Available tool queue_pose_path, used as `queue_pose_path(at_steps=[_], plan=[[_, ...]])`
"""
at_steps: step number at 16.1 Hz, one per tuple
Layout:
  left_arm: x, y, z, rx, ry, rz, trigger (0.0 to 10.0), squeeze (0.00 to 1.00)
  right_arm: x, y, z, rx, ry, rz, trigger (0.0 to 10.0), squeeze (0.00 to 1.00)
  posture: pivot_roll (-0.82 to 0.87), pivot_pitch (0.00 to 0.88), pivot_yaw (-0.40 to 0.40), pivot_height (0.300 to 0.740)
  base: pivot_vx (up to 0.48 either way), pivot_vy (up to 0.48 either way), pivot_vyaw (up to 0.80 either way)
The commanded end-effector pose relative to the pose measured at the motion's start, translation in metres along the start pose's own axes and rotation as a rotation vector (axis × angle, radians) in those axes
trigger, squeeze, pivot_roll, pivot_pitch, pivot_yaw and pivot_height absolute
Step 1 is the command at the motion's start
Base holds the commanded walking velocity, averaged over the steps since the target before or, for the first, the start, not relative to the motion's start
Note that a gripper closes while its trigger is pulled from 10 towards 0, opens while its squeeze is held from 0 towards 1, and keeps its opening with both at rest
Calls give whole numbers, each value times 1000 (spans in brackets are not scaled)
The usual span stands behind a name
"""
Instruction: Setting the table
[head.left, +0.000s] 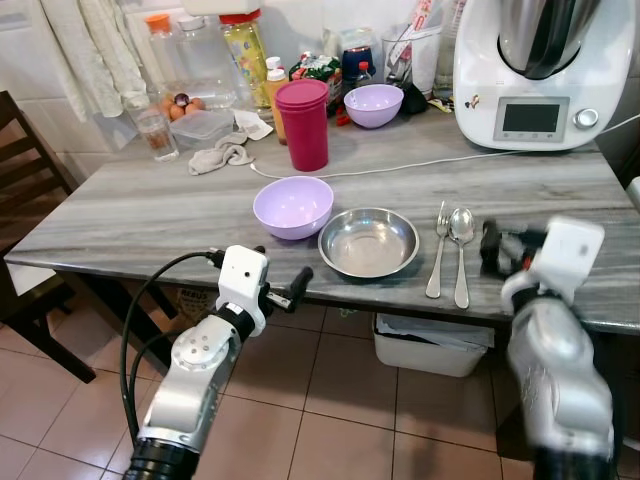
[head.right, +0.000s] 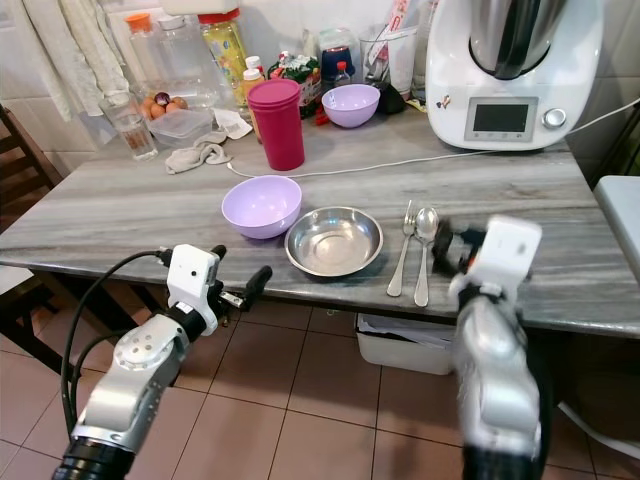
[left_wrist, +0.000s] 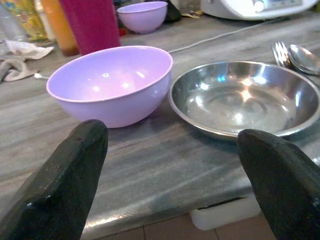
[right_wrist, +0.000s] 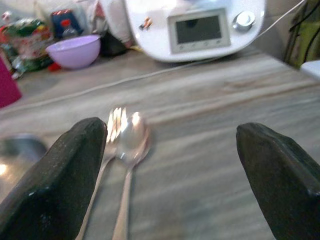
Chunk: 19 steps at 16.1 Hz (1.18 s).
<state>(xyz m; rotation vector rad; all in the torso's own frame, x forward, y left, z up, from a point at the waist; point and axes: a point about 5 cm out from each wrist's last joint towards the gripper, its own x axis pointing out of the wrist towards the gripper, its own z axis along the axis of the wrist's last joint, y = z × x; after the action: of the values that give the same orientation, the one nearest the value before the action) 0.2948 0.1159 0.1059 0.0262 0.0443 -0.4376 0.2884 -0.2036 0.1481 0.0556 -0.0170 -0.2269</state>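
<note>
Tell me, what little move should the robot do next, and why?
Probably pull the right gripper back from the table. It is open and holds nothing, and the fork and spoon already lie side by side right of the steel plate, with the purple bowl on its left.

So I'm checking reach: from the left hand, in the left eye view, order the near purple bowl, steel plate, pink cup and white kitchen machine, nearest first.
From the left hand:
1. Near purple bowl, just beyond it.
2. Steel plate, to its right; nearly a tie with the bowl.
3. Pink cup, mid-table.
4. White kitchen machine, far right corner.

Glossy plastic bowl (head.left: 292, 206), shiny metal dish (head.left: 368, 242), matt grey-veined stone table (head.left: 150, 215).
</note>
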Motion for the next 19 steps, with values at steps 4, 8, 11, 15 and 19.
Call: queue_pose_path(at_steps=[4, 8, 11, 15, 19], plan=[[-9, 21, -10, 11, 57, 179, 10000, 0, -19, 14, 4, -24, -33, 45, 10000, 1000, -280, 0, 115, 740, 0, 0, 0], [-7, 23, -12, 37, 82, 217, 10000, 0, -20, 17, 2, -37, 0, 58, 10000, 0, -279, 0, 110, 740, 0, 0, -366], [-5, 20, -12, 50, 94, 228, 10000, 0, -20, 15, 3, -29, 1, 59, 10000, 0, -280, 0, 105, 740, 0, 0, -479], [-5, 19, -14, 72, 103, 233, 10000, 0, -21, 17, 2, -34, 4, 68, 10000, 0, -284, 0, 102, 740, 0, 0, 0], [-2, 20, -14, 73, 116, 235, 10000, 0, -20, 17, -1, -32, 21, 64, 10000, 0, -286, 0, 103, 740, -205, 0, 0]])
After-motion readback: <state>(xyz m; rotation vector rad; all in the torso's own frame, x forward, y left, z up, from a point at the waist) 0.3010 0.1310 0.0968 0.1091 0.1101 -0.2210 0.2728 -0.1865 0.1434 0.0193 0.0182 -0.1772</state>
